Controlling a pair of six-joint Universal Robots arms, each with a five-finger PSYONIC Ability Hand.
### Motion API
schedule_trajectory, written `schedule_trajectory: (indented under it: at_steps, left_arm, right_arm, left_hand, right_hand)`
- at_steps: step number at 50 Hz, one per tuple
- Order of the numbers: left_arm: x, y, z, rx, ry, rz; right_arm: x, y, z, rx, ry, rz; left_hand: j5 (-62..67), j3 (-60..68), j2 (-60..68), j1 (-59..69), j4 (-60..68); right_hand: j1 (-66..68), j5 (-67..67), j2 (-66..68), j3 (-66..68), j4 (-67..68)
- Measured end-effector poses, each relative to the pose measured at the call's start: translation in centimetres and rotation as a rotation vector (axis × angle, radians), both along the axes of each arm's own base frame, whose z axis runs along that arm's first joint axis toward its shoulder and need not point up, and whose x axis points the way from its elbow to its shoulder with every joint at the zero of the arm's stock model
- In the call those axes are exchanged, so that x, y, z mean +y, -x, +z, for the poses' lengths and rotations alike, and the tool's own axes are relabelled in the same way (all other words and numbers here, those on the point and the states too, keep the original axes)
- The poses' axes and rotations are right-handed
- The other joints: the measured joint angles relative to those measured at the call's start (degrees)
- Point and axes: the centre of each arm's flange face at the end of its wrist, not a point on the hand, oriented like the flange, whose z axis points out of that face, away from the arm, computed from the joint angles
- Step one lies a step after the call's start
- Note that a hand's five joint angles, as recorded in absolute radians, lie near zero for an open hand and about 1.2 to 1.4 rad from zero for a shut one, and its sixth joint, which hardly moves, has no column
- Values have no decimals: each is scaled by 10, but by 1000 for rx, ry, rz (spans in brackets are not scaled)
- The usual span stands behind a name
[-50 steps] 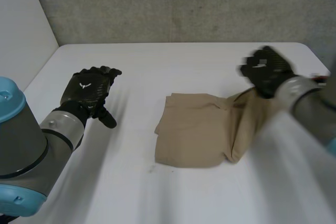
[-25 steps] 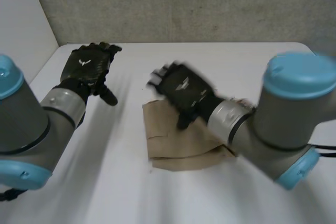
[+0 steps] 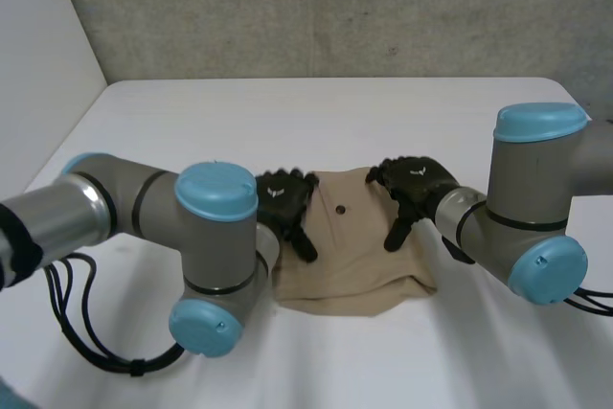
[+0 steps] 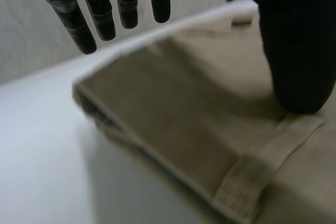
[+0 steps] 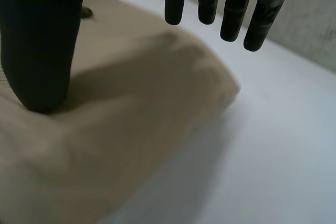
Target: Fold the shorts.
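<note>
The white table (image 3: 287, 112) lay under the folded tan shorts (image 3: 350, 261), which sat near its middle. The left hand (image 3: 284, 196) rested on the shorts' left edge and the right hand (image 3: 414, 184) on their right edge. Each hand kept its fingers straight and slightly spread above the shorts, with only the thumb pressing the cloth.

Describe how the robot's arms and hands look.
The left arm and right arm are thick grey cylinders, with rounded joints closed by light-blue caps. The left hand and right hand are black, each with a small white mark on its back. Their fingers are slim and segmented.
</note>
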Motion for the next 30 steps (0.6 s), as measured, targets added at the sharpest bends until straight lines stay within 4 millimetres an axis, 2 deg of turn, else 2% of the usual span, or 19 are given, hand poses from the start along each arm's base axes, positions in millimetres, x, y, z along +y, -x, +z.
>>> schedule_trajectory:
  at_steps: [6, 10, 14, 15, 16, 17, 18, 19, 20, 22, 23, 24, 26, 28, 29, 30]
  left_arm:
    - [6, -8, -16, -70, -76, 10]
    - [10, -12, -16, -95, -104, 6]
    - [11, -12, -1, -85, -92, -1]
    - [11, -12, 8, -71, -76, -4]
    - [11, -12, 8, -71, -76, -4]
    - [9, -11, 31, -34, -35, -9]
    - [9, -11, 37, -24, -25, -11]
    - [9, -11, 44, -13, -13, -12]
    - [8, -12, 59, 14, 17, -14]
    - [8, -12, 59, 14, 17, -14]
    - [7, -19, 105, 91, 104, -6]
    - [6, -25, 125, 122, 142, 5]
    - [4, -36, 153, 162, 197, 28]
    - [2, -45, 169, 183, 229, 48]
    - [0, -62, 194, 209, 274, 88]
    - [-1, -71, 204, 218, 292, 108]
  right_arm:
    - [-2, 9, -17, 59, -47, -4]
    - [-3, 15, -19, 106, -37, 8]
    - [-4, 16, -10, 117, 0, 16]
    - [-5, 16, -1, 108, 25, 16]
    - [-5, 16, -1, 108, 25, 16]
    - [-5, 15, 9, 92, 52, 14]
    - [-5, 14, 28, 54, 100, 4]
    - [-6, 14, 35, 38, 120, -2]
    - [-6, 14, 50, 3, 157, -17]
    - [-6, 14, 50, 3, 157, -17]
    - [-6, 16, 75, -56, 218, -48]
    - [-5, 21, 108, -133, 298, -104]
    - [-3, 27, 132, -187, 356, -157]
    - [-1, 31, 145, -209, 389, -187]
    - [5, 40, 168, -240, 448, -246]
    - [7, 44, 178, -249, 474, -272]
  left_hand:
    - [0, 0, 0, -6, 0]
    - [0, 0, -4, -16, 0]
    - [0, 0, -7, -18, 0]
    - [0, 0, -7, -18, 0]
    - [0, 0, -7, -18, 0]
    - [0, 0, -7, -18, 0]
    - [0, 0, -7, -18, 0]
    - [0, 0, -7, -18, 0]
    - [0, 0, -7, -18, 0]
    - [0, 0, -7, -18, 0]
    - [0, 0, -7, -18, 0]
    - [0, 0, -7, -18, 0]
    - [0, 0, -7, -18, 0]
    - [0, 0, -7, -18, 0]
    - [0, 0, -7, -18, 0]
    - [0, 0, -7, -18, 0]
  right_hand:
    - [-15, 0, 0, 0, 0]
    - [-27, 0, 0, -4, 0]
    - [-28, 0, 0, -4, 0]
    - [-28, 0, 0, -4, 0]
    - [-28, 0, 0, -4, 0]
    - [-28, 0, 0, -4, 0]
    - [-28, 0, 0, -4, 0]
    - [-28, 0, 0, -4, 0]
    - [-28, 0, 0, -4, 0]
    - [-28, 0, 0, -4, 0]
    - [-28, 0, 0, -4, 0]
    - [-28, -3, 0, -4, 0]
    - [-28, -3, 0, -4, 0]
    - [-28, -3, 0, -4, 0]
    - [-28, -3, 0, -4, 0]
    - [-28, -3, 0, -4, 0]
